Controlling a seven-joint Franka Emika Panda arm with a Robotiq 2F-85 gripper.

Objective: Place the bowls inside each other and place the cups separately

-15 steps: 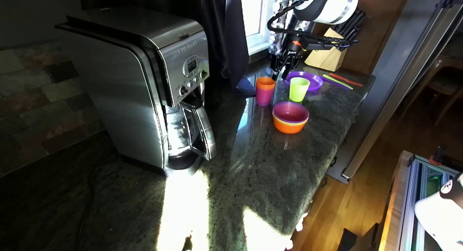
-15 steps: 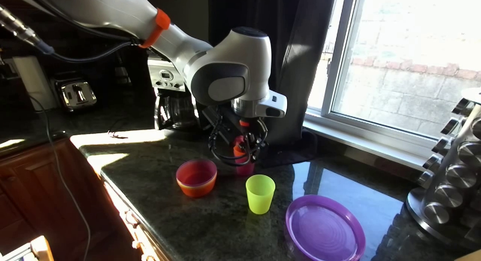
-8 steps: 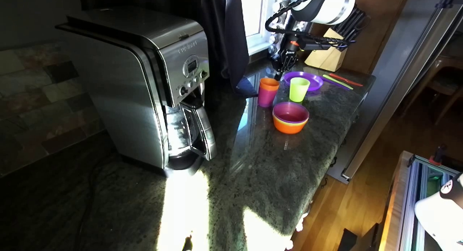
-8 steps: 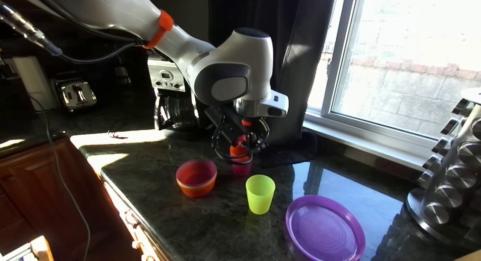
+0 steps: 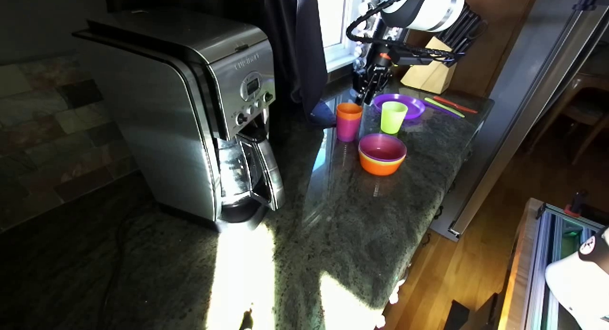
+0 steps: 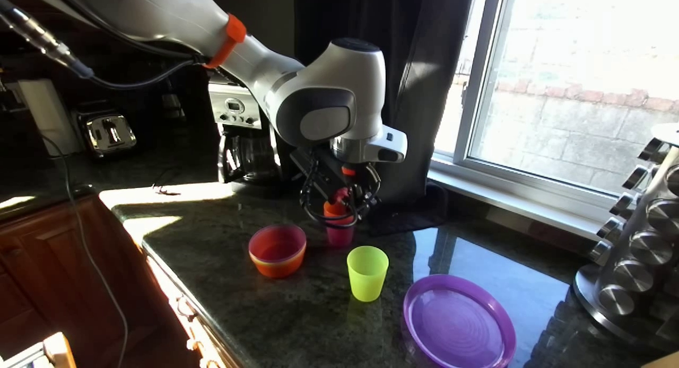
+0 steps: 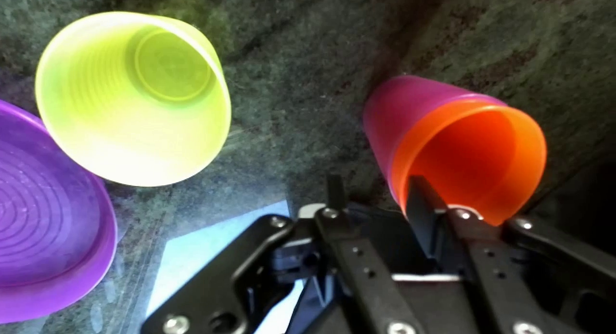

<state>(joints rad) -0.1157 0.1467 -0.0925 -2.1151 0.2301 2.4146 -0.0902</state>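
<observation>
1. My gripper [image 7: 378, 194] is at the rim of the orange cup [image 7: 474, 151] — jaws part-way apart, with counter [image 7: 298, 108] and a bit of cup wall showing in the gap.
2. In the wrist view one jaw overlaps the orange cup's mouth and the other sits outside the rim. Depth reads poorly here, so I can't tell whether that jaw is down inside the mouth or just above it, or whether it touches.
3. Orange cup is nested in the pink cup [image 7: 409, 103], orange band above pink. The pair stands on the counter, close to upright in an exterior view.
4. Green cup [image 6: 367, 275] stands by itself, upright, mouth up — near the nested pair but apart from it.
5. Bowls sit in a single stack near the cups: purple bowl [image 5: 382, 147] innermost, green bowl [image 5: 383, 163] showing as a thin band, orange bowl [image 5: 380, 169] outermost.
6. Purple plate [image 6: 459, 323] lies just beside the green cup, seen in both exterior views.
7. Cutlery [image 5: 455, 105] lies beside the plate, near the knife block [image 5: 426, 75].
8. Coffee maker [image 5: 181, 106] stands well apart from the bowls; spice rack [image 6: 644, 241] is by the window [image 6: 573, 92].
</observation>
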